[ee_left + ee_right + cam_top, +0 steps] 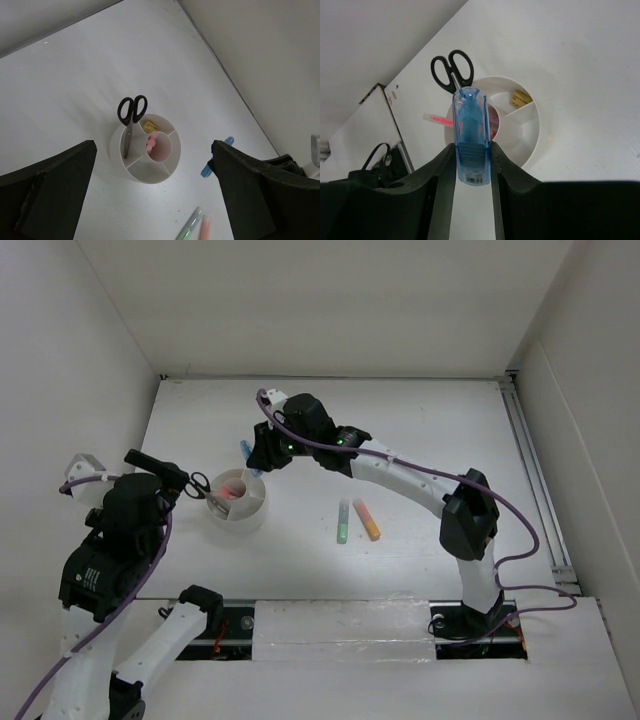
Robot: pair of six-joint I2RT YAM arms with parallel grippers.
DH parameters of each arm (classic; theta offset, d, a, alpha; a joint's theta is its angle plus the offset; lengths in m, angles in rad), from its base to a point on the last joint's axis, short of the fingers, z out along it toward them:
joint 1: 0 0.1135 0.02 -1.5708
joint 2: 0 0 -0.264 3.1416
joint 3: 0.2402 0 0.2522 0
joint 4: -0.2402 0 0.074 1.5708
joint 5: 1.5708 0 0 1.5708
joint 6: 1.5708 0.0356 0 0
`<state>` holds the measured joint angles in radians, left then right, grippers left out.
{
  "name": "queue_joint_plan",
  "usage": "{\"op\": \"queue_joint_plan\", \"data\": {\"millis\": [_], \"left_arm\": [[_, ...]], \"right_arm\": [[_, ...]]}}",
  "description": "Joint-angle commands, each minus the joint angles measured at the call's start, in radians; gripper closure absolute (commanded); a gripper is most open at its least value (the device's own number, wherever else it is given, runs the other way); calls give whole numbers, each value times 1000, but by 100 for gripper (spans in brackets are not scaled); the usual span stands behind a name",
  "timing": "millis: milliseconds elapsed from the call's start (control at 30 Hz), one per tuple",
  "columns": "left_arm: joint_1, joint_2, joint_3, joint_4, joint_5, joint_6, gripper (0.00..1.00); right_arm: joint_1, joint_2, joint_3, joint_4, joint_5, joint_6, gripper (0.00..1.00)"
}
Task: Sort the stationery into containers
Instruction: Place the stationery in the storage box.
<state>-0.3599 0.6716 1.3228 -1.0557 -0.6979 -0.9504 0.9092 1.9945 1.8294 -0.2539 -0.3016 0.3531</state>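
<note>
The round white tub (240,521) stands left of centre on the table. Black-handled scissors (132,111) stand in one wedge, handles up. Pink pens (151,142) fill the centre cup, and a tan eraser (521,98) lies in another wedge. My right gripper (471,150) is shut on a blue marker (471,125), held just behind the tub's (532,140) far rim. The marker (246,450) pokes out past the gripper (262,455). My left gripper (153,150) hangs open high up, left of the tub (150,181), with nothing in it. A green marker (342,523) and an orange marker (367,520) lie side by side right of the tub.
White walls close in the table on the left, back and right. A metal rail (530,470) runs along the right edge. The left arm's bulk (110,540) sits close to the tub's left side.
</note>
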Motion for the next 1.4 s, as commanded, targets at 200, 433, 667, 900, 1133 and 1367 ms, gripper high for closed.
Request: {"op": "queue_joint_plan", "data": {"millis": [200, 433, 667, 900, 1133, 1367], "left_arm": [[-1, 19, -25, 57, 64, 47, 1], [-1, 10, 6, 57, 35, 68, 1], [-1, -9, -13, 57, 44, 68, 1], [-1, -9, -22, 75, 54, 87, 1], [-1, -9, -31, 76, 54, 96, 1], [-1, -9, -40, 76, 54, 96, 1]], "right_arm": [[-4, 76, -1, 171, 50, -19, 100], [-23, 138, 21, 191, 4, -19, 100], [-23, 158, 30, 191, -16, -19, 100], [-23, 167, 30, 200, -45, -19, 100], [-23, 176, 30, 200, -54, -19, 100], [-23, 194, 30, 200, -74, -19, 100]]}}
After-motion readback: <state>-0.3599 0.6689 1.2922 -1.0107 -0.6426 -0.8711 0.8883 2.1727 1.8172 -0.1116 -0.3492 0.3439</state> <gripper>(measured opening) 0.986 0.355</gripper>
